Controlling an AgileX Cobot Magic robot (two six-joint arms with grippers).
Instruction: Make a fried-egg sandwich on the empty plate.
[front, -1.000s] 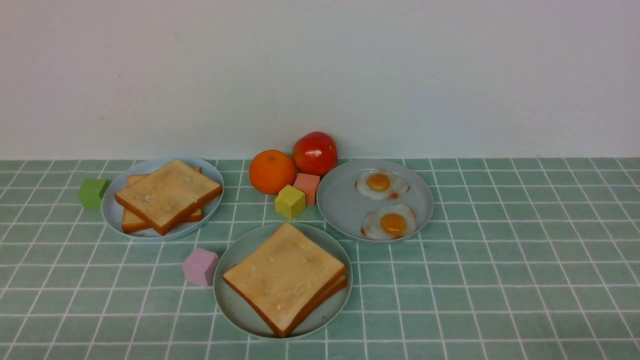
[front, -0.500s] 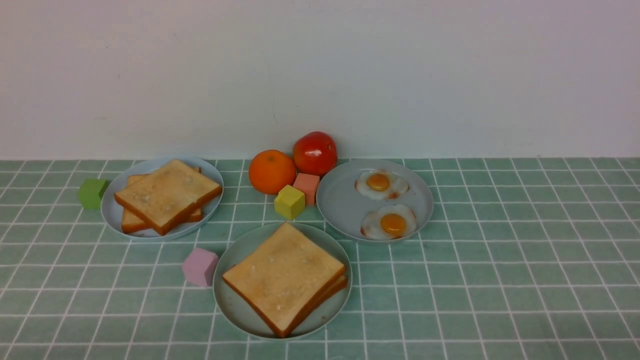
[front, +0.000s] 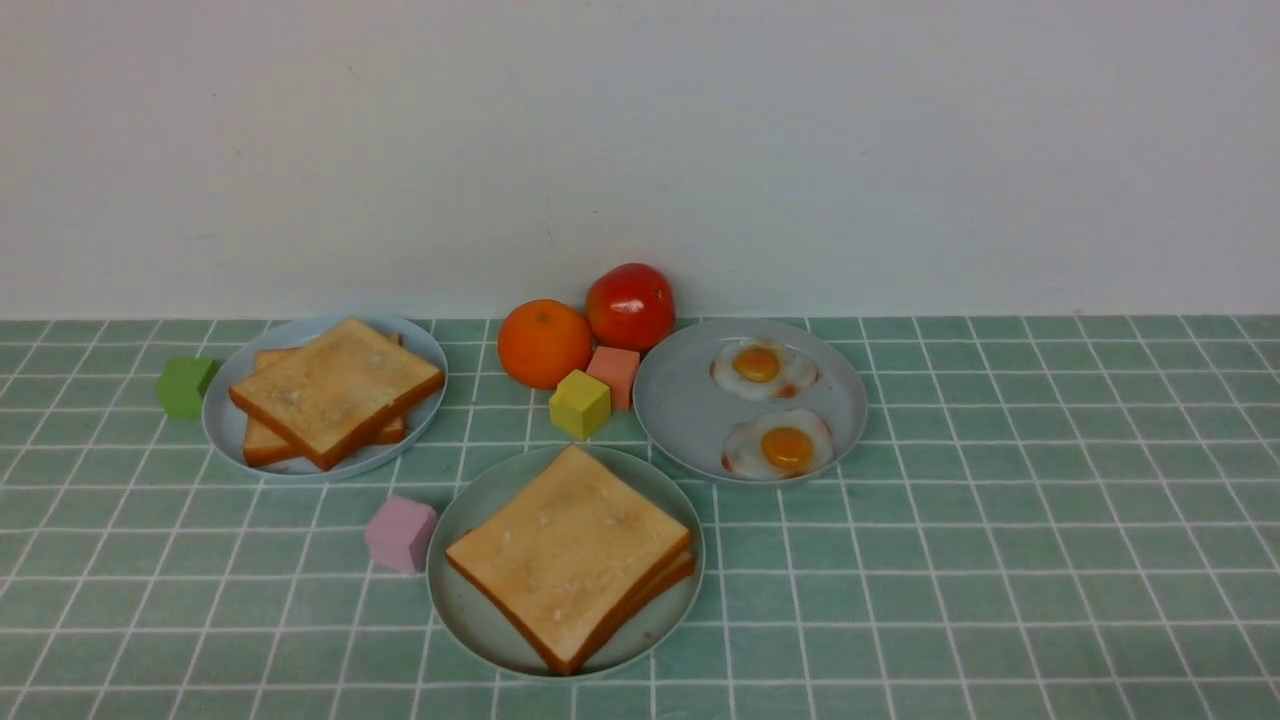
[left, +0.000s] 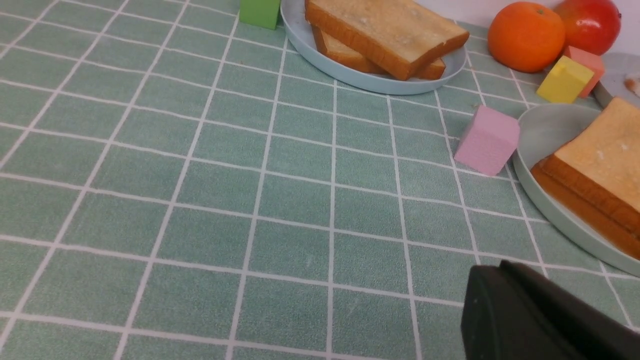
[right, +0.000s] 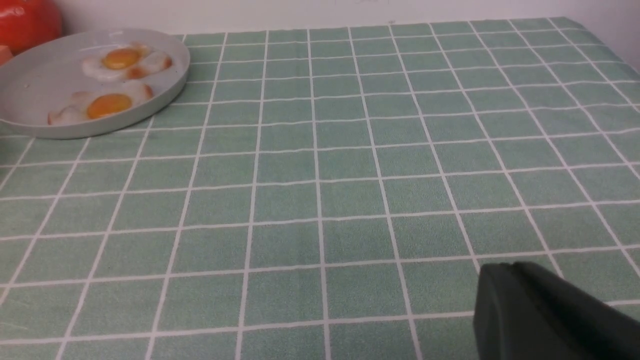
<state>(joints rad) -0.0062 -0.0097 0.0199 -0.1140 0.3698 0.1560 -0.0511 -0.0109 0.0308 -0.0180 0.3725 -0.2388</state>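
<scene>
Sandwich (front: 568, 560) on the green plate (front: 480, 610), front view: two slices showing, corners reaching toward the rim! Three plates, four blocks, one orange (front: 545, 344), one tomato (front: 631, 306); two more slices (front: 340, 390) left, two eggs (front: 787, 449) right. Checked cloth (front: 1050, 520) stretches right of the plates. Left wrist view adds the left gripper (left: 505, 282), shut, holding nothing. Right wrist view adds the right gripper (right: 517, 282); its opening I can't tell.

From here, a hand could pass freely over the right side of the checked table (front: 1000, 520), while the pink block (front: 401, 535) crowds the pale green plate (front: 640, 640) on its left.
</scene>
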